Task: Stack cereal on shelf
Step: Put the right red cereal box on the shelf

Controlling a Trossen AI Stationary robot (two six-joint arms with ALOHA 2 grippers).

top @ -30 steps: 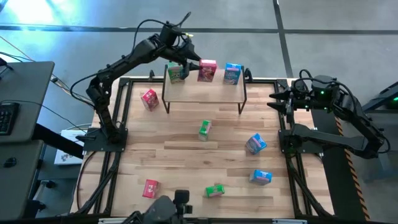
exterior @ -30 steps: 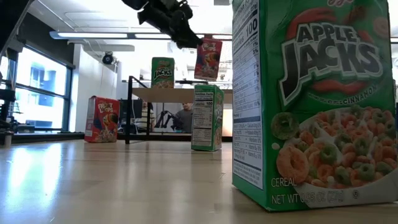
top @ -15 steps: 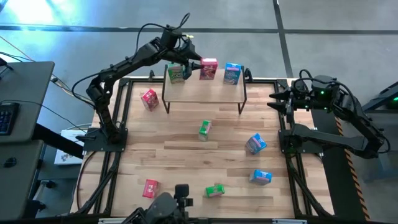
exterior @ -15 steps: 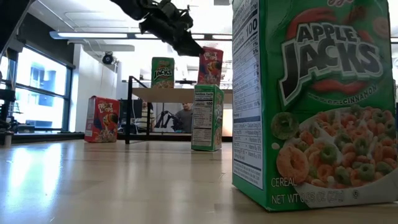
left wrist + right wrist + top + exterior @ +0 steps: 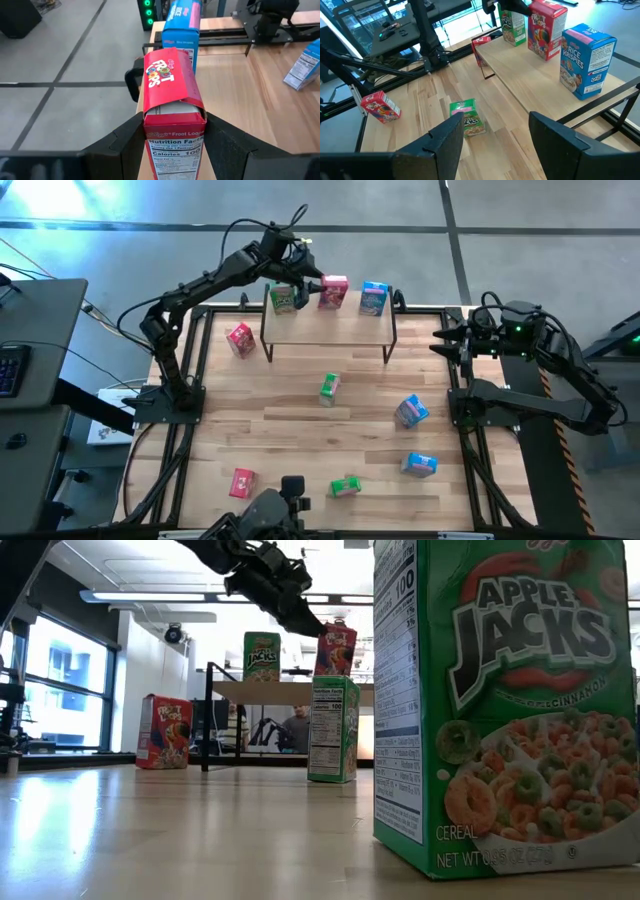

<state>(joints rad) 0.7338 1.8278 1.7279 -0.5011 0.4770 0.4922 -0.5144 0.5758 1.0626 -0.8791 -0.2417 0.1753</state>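
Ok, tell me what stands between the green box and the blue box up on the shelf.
The red Froot Loops box, gripped by the left end effector, stands between the green box and blue box on the shelf, seen in the high view.

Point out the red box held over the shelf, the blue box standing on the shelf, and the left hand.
Red box (image 5: 172,95): left wrist view, on its top flap.
Blue box (image 5: 373,298): high view, on its front face.
Left hand (image 5: 172,131): left wrist view, between the fingers shut on the red box.
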